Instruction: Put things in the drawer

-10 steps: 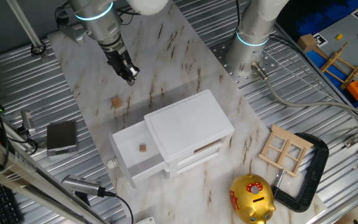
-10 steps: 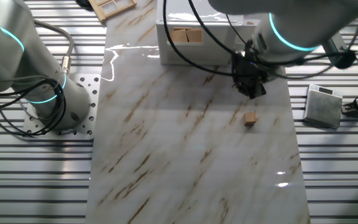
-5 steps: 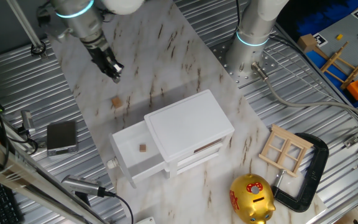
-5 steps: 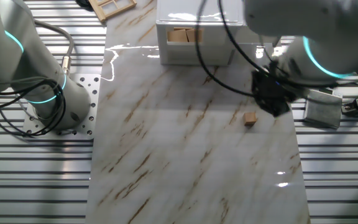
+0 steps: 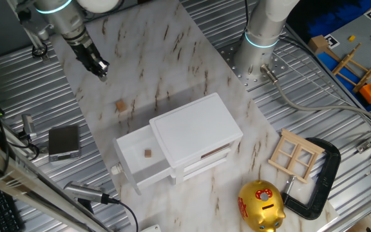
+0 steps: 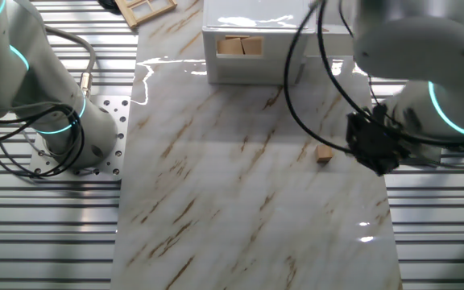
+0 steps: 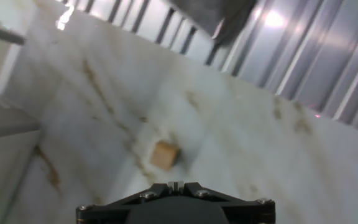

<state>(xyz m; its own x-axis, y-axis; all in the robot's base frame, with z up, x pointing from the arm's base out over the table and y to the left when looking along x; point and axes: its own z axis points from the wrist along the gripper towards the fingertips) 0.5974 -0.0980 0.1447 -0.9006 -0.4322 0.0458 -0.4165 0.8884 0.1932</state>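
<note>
End effector hovers above desk, grip state unclear; cube on desk, another cube in open drawer.

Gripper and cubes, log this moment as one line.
gripper: above table, holding nothing seen | loose cube: on marble | drawer: open, one cube inside

A marble tabletop carries a loose wooden cube, white cabinet and gold piggy bank.

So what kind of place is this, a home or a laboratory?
Most likely a robotics lab bench, not a home: a marble-look board lies on a ribbed metal table, a second robot arm base is bolted beside it, and props like a gold piggy bank sit around.
</note>
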